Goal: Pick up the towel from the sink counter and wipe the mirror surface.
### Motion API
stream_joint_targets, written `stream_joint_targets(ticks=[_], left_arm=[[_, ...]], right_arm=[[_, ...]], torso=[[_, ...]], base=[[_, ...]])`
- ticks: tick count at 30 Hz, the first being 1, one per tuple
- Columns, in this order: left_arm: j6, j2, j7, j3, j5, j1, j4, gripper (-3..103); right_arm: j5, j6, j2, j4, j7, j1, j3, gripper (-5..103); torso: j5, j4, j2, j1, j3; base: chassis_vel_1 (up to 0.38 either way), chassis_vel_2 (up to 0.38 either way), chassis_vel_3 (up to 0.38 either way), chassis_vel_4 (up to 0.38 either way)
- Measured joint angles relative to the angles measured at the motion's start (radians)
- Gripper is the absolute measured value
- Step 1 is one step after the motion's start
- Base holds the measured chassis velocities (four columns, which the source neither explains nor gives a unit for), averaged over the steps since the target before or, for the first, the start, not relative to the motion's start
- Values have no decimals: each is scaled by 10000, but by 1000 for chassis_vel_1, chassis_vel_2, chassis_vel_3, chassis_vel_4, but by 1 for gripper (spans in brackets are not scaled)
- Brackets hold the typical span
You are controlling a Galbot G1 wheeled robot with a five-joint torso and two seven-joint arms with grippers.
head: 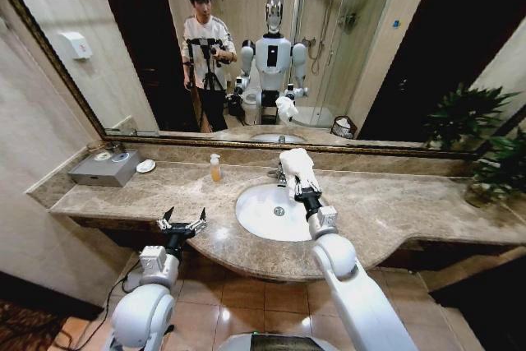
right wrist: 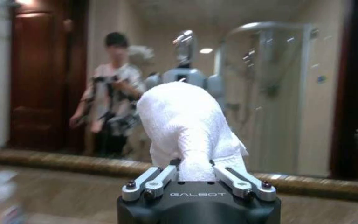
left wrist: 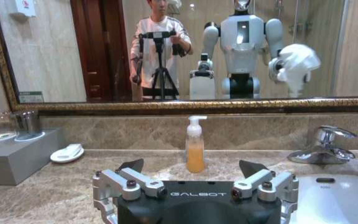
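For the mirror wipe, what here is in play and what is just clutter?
In play: towel in the right gripper; mirror; sink counter.
Clutter: soap bottle, grey tray, white dish, tap, potted plant; left gripper idle, open.

Towel (head: 297, 164): white terry cloth, fluffy, matt, clamped in the right gripper (head: 302, 189) at frame centre.
Sink counter (head: 394, 211): mottled beige-brown marble, polished, glossy.
Basin (head: 259, 211): white, smooth, glazed-looking.
Tap (left wrist: 324, 145): chrome, bright.
Mirror (head: 370, 47), upper frame: clear glass; thin dark bronze-gold ornate frame.
Left gripper (head: 182, 224), lower left: spread silver metal fingers, matt black body.
Soap bottle (left wrist: 195, 145): translucent plastic, amber liquid.
Floor tiles (head: 246, 293): glossy brown.
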Motion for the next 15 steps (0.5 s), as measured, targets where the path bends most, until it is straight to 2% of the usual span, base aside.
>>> stream_joint_targets(ticks=[5, 6, 7, 9, 13, 15], left_arm=[[0, 1, 0, -1, 0, 1, 0, 100], [0, 0, 0, 0, 0, 0, 0, 100], [0, 0, 1, 0, 0, 1, 0, 100], [0, 0, 0, 0, 0, 1, 0, 100], [0, 0, 1, 1, -1, 0, 0, 100], [0, 0, 0, 0, 0, 0, 0, 100]], right_arm=[[682, -74, -278, -757, 449, 1500, 102, 14], [873, -106, -394, -1069, 526, 2274, 117, 14], [977, -127, -472, -1335, 551, 2936, 119, 14], [1005, -136, -499, -1437, 554, 3158, 119, 14], [1381, -241, -784, -2946, 490, 5516, 89, 14], [1492, -291, -888, -3411, 433, 6057, 147, 14]], torso=[[1, 0, 0, -2, 0], [2, 0, 0, -1, 0], [0, 1, 0, 0, 0], [0, 1, 0, 0, 0], [1, 0, -1, 5, 2], [0, 3, -1, 5, 2]], base=[[0, 0, 0, 0], [0, 0, 0, 0], [0, 0, 0, 0], [0, 0, 0, 0], [0, 0, 0, 0], [0, 0, 0, 0]])
